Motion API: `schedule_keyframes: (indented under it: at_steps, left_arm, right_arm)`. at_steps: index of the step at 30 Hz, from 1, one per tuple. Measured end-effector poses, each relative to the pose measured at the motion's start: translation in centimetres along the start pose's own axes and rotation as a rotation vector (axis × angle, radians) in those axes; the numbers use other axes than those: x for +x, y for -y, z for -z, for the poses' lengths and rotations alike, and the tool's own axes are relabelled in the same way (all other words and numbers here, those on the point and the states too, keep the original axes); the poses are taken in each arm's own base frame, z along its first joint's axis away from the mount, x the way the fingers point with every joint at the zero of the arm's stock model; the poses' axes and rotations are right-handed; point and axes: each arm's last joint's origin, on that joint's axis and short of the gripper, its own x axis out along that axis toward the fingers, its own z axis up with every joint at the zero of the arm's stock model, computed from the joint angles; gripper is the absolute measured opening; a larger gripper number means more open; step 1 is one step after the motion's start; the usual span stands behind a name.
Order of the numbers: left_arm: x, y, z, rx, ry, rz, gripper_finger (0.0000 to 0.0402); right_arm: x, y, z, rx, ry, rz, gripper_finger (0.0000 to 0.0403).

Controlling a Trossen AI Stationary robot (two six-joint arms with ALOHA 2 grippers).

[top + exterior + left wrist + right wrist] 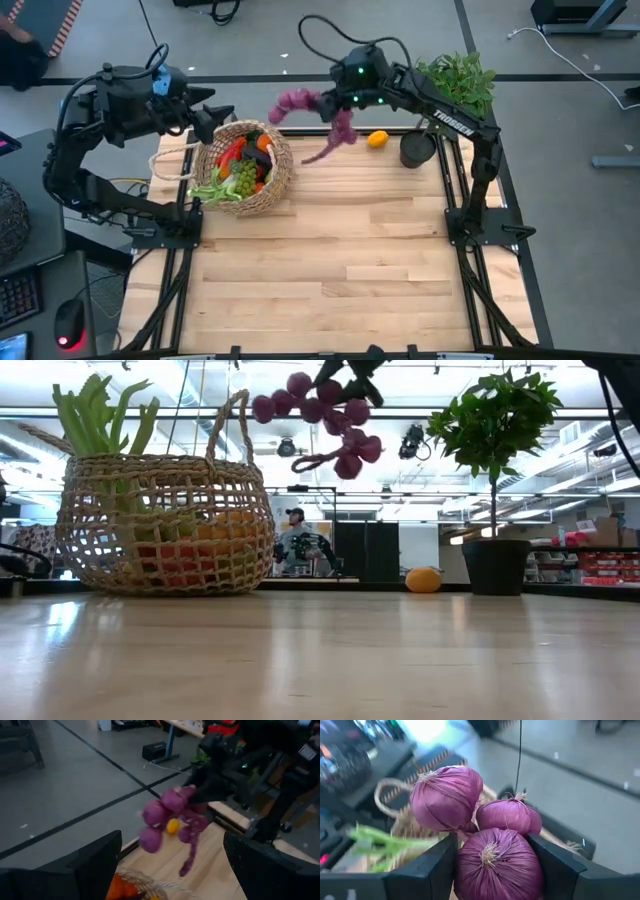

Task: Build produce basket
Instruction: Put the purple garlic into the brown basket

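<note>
We have the right pincer (335,108) clamped on a string of round purple woven-fibre bulbs (300,102), carried high off the pale wooden table (350,240) so its dangling tail clears the rim. Just beside and below the pincer, towards the left arm, sits the round tan wicker basket (262,192), already holding green stalks, grapes and red pieces. Our left pincer (222,112) waits high above the basket, its fingers apart, facing the purple string. Behind the right pincer an orange fruit (377,139) lies by the potted plant (455,80).
</note>
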Motion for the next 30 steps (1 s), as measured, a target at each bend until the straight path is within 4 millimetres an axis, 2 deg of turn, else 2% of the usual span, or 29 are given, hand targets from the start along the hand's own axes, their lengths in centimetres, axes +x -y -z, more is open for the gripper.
schedule_keyframes:
  at_steps: [7, 12, 14, 19, 24, 27, 30]
  left_arm:
    - [0.0, 0.2, -0.5, -0.03, 0.052, 0.019, 0.0357]
    - [0.0, 0.2, -0.7, 0.003, 0.071, 0.024, 0.0357]
    - [0.0, 0.2, -0.7, 0.004, 0.071, 0.024, 0.0357]
    - [0.0, 0.2, -0.7, 0.005, 0.077, 0.001, 0.0357]
    - [0.0, -0.1, -0.8, 0.005, 0.1, -0.08, 0.0357]
    - [0.0, -0.1, -0.8, 0.004, 0.106, -0.099, 0.0357]
    - [0.0, -0.1, -0.8, 0.003, 0.107, -0.101, 0.0357]
  right_arm:
    - [0.0, -0.5, -2.8, -0.028, 0.287, -0.085, 0.0234]
    - [0.6, -1.1, -4.0, -0.09, 0.459, -0.103, 0.0234]
    - [1.2, -1.5, -4.2, -0.091, 0.505, -0.11, 0.0234]
    - [3.4, -2.0, -3.5, -0.035, 0.479, -0.18, 0.0234]
    - [5.2, -3.9, -2.8, -0.015, 0.519, -0.309, 0.0234]
    - [5.8, -5.0, -2.5, -0.019, 0.563, -0.358, 0.0234]
    - [5.6, -5.9, -2.3, -0.026, 0.575, -0.376, 0.0234]
